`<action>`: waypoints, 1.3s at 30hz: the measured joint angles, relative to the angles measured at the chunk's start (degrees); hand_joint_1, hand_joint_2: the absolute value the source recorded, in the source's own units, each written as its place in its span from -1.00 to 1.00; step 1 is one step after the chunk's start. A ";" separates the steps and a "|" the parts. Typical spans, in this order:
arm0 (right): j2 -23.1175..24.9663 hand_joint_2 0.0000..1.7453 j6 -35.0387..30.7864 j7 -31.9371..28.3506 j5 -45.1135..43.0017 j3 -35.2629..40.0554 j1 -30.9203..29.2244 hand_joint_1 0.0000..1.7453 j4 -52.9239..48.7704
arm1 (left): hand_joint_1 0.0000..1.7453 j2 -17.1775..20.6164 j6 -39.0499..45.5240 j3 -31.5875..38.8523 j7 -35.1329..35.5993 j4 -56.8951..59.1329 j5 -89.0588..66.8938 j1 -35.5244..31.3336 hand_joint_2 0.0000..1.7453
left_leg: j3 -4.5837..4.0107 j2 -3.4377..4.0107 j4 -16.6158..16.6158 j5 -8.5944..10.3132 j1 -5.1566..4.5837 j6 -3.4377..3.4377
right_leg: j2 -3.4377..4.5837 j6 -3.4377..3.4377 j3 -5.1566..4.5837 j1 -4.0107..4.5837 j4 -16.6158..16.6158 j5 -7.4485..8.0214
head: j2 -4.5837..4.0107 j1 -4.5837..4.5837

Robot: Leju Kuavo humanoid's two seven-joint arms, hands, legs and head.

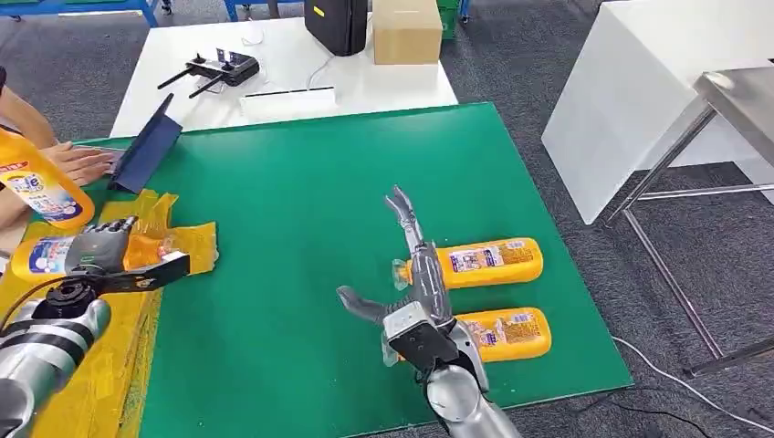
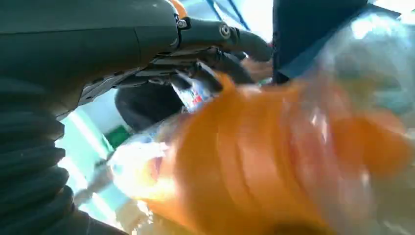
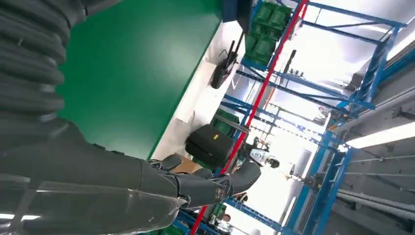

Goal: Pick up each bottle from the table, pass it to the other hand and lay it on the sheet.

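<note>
Bottles: I count four orange ones. Two lie side by side on the green surface by my right arm, the farther bottle and the nearer bottle. A third bottle lies on the yellow sheet under my left robot hand. A fourth bottle is tilted at the far left edge.
Left robot hand: my fingers are over the third bottle on the sheet; I cannot tell if they grip it.
Right robot hand: fingers spread apart, holding nothing, over the surface just beside the two bottles' caps.
Around: a person's hand lies flat by a dark blue folder. On the white table behind stand one remote controller, one black case and one cardboard box.
</note>
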 measured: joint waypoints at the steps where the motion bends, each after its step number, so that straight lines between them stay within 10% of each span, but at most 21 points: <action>1: 0.00 1.00 -0.02 0.02 0.04 0.00 -0.01 -1.00 0.11 | -1.00 -0.57 0.00 0.90 -0.39 0.57 0.48 -0.29 1.00 | -0.01 -0.02 0.00 0.00 0.00 0.00 | -0.02 0.00 0.01 0.00 0.00 0.00 | 0.00 0.00; 13: 0.11 1.00 -1.42 0.85 2.27 -0.09 0.00 -1.00 0.68 | -1.00 -4.85 0.50 12.25 -14.72 -0.61 16.26 0.72 1.00 | 0.01 0.00 0.00 0.01 0.01 -0.01 | 0.01 0.00 -0.01 0.01 0.01 0.00 | 0.00 0.00; 18: -1.60 1.00 -7.17 5.12 16.25 -0.07 -0.59 -1.00 0.76 | -1.00 -9.01 -11.27 18.36 -30.91 -14.71 47.43 7.85 1.00 | 0.00 0.02 0.00 -0.02 -0.08 0.02 | 0.01 0.00 0.00 -0.05 0.00 0.00 | 0.00 0.00; 29: -10.05 1.00 -3.41 18.58 39.53 -0.13 -3.00 -1.00 1.24 | -1.00 -11.97 -26.07 21.20 -34.18 -47.57 73.56 23.44 1.00 | -0.01 0.04 0.00 -0.06 -0.12 0.07 | 0.04 0.01 -0.01 -0.11 -0.04 0.00 | 0.00 -0.04; 39: -15.36 1.00 1.55 22.38 43.67 -0.63 -5.45 -1.00 2.99 | -1.00 -13.57 -28.70 21.83 -36.10 -59.58 75.82 29.80 1.00 | -0.01 0.00 0.00 -0.06 -0.12 0.07 | 0.02 0.01 0.00 -0.10 -0.03 0.00 | 0.00 -0.04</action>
